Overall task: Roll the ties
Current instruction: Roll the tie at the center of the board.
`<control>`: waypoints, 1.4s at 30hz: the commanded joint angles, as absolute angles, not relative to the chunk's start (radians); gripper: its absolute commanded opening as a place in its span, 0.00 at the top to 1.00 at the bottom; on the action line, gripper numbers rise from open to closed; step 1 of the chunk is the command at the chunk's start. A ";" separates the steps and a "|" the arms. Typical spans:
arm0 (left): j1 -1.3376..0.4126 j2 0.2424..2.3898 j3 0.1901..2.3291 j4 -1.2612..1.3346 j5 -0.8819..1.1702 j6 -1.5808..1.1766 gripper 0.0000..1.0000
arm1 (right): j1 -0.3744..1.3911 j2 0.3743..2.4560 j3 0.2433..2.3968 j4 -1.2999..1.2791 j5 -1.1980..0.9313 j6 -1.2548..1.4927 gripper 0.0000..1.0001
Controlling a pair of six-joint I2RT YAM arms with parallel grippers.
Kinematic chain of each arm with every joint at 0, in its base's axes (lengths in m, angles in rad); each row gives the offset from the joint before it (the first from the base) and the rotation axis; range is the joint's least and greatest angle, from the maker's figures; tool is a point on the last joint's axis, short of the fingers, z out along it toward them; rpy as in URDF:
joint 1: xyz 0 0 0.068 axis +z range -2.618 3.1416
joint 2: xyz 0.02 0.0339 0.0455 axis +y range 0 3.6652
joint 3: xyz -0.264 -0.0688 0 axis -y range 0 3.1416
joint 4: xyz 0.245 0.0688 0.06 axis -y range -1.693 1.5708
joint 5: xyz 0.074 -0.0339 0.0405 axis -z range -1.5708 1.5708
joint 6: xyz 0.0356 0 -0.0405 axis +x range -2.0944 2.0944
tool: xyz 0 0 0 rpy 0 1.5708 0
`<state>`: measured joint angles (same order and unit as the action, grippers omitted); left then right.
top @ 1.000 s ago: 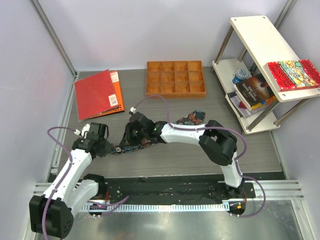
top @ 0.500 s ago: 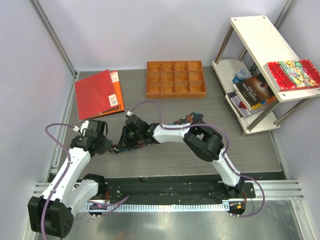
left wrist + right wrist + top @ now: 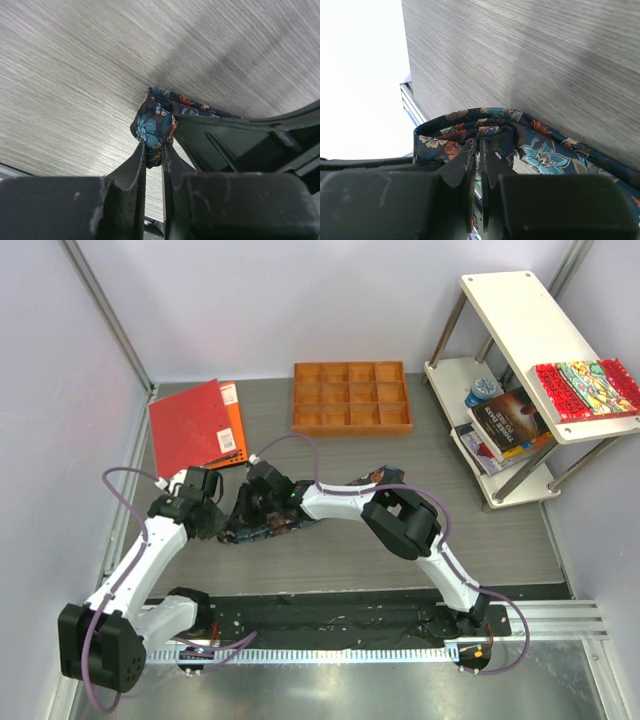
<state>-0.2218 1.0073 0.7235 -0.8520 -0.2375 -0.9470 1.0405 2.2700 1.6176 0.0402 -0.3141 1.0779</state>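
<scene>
The tie [image 3: 268,531] is dark navy with orange, red and teal flowers. It lies on the grey table from left of centre up to the right, and its far end [image 3: 378,478] shows behind the right arm. My left gripper [image 3: 218,524] is shut on the tie's near end [image 3: 152,125], which is bunched between its fingertips [image 3: 141,152]. My right gripper [image 3: 249,512] is right beside it, shut on a curled fold of the tie [image 3: 487,131]. The two grippers almost touch. The middle of the tie is hidden under the right arm.
A wooden compartment tray [image 3: 351,397] stands at the back centre. A red and orange folder [image 3: 195,427] lies at the back left. A white shelf unit [image 3: 505,315] at the right holds books, with a red patterned book [image 3: 585,388] on one shelf. Walls close in on the left.
My left gripper has moved away from the bases. My right gripper has shifted left toward it, carrying the tie's near part along. Both have stayed shut on the tie.
</scene>
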 commanded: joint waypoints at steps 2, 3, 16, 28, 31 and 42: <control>-0.314 1.106 0.811 -0.886 -0.340 -0.966 0.90 | 1.031 2.272 1.648 0.109 -0.353 1.098 0.87; -0.349 1.121 0.824 -0.899 -0.389 -0.976 0.90 | 1.028 2.266 1.640 0.110 -0.354 1.098 0.87; -0.446 1.267 0.945 -0.992 -0.595 -1.008 0.91 | 0.900 2.083 1.345 0.130 -0.374 1.035 0.86; -0.538 1.443 1.042 -1.058 -0.762 -1.046 0.92 | 0.894 2.056 1.229 0.176 -0.394 1.040 0.86; -0.554 1.489 1.066 -1.062 -0.781 -1.057 0.92 | 0.890 2.025 1.204 0.164 -0.391 1.028 0.85; -0.630 1.667 1.157 -1.092 -0.871 -1.095 0.92 | 0.825 1.775 1.002 0.123 -0.383 1.002 0.81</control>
<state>-0.6018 1.6192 1.1046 -1.0657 -0.7715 -1.0508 0.8593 1.9068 1.0672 0.1307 -0.3855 1.0275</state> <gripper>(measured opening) 0.132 0.193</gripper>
